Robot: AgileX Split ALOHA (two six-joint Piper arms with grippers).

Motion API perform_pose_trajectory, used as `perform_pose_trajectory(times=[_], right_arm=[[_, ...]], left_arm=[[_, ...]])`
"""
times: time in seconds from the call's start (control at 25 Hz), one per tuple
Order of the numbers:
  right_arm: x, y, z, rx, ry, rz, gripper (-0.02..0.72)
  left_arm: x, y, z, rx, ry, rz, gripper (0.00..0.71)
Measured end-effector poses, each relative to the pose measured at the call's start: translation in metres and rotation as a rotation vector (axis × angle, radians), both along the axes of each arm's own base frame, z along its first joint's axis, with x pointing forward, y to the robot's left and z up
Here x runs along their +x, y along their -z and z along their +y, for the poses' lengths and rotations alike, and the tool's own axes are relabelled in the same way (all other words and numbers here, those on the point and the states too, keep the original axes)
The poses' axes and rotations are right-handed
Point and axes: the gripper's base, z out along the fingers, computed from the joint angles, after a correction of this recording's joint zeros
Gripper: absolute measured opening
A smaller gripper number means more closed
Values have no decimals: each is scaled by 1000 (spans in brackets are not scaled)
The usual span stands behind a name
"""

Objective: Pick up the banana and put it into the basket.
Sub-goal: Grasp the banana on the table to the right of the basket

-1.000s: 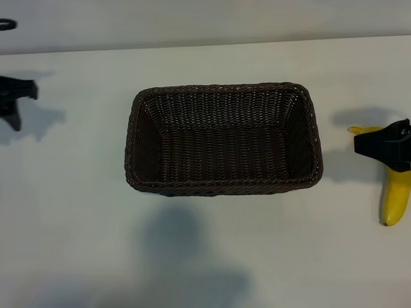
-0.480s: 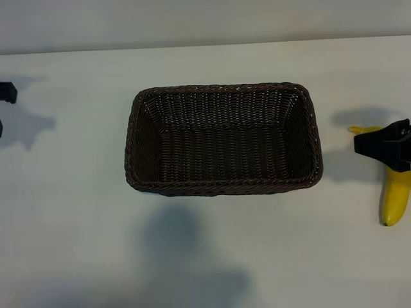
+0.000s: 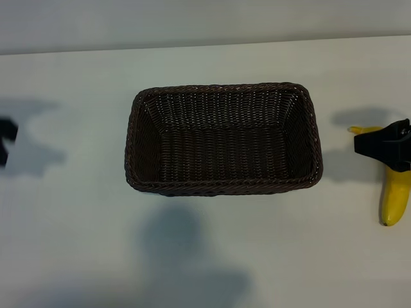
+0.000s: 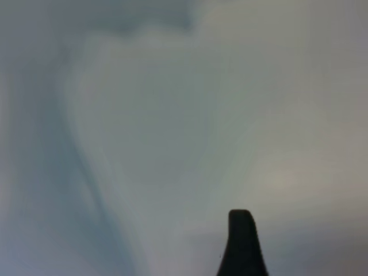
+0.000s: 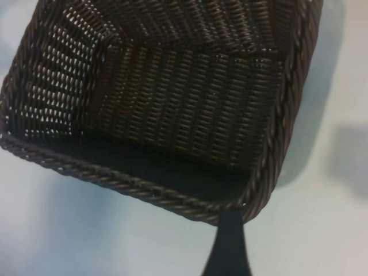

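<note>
A rectangular dark brown woven wicker basket with sloping sides and a braided rim sits at the centre of the exterior view on a pale white table, and nothing lies inside it. The curved bright yellow banana lies on the table at the right edge of the frame, well apart from the basket. The black right gripper hangs over the banana's upper half, hiding part of it; its jaws stand wide and grasp nothing. The black left gripper shows only as a sliver at the far left edge, mid-height, also spread wide and empty. The right wrist view looks down into the basket's bare interior.
</note>
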Motion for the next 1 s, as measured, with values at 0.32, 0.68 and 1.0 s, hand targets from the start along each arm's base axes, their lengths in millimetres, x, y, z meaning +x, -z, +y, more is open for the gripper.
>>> perform_pose_trajectory(times=[0.32,0.68,1.0], right_arm=[[0,0,0,0,0,0,593],[0,0,0,0,0,0,593],[0,0,0,0,0,0,593]], left_arm=[[-81,27,0,0,1,-93,550],[-157,34,0,-1,1,-395,550],[-192,35,1,-2,1,-602,550]])
